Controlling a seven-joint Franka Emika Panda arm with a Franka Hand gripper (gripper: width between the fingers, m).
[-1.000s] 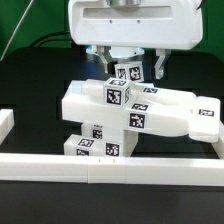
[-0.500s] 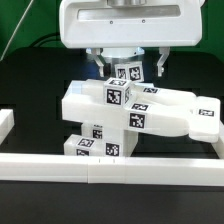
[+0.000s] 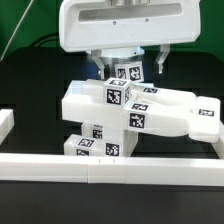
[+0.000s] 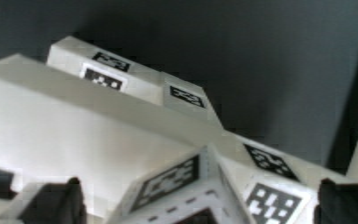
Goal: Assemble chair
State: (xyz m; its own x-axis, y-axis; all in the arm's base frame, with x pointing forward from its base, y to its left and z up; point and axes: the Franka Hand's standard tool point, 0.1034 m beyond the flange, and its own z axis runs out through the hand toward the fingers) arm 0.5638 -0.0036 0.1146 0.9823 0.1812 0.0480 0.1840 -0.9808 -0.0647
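Observation:
The partly built white chair [image 3: 130,112] stands mid-table: a stack of tagged blocks [image 3: 100,140] carrying a wide piece that reaches to the exterior view's right [image 3: 185,112]. A small tagged block [image 3: 128,73] sits on top of it. My gripper [image 3: 128,67] hangs over this block with one finger on each side. In the wrist view the block [image 4: 202,185] lies between the dark fingertips [image 4: 51,200], with a gap showing on at least one side, above the chair's tagged white surfaces [image 4: 69,120]. The gripper [image 4: 197,205] is open.
A long white border rail [image 3: 110,165] runs along the front of the black table. A short white rail end [image 3: 5,122] lies at the exterior view's left. Cables hang behind the arm.
The arm's white housing has turned in place. The small block and the chair have not moved.

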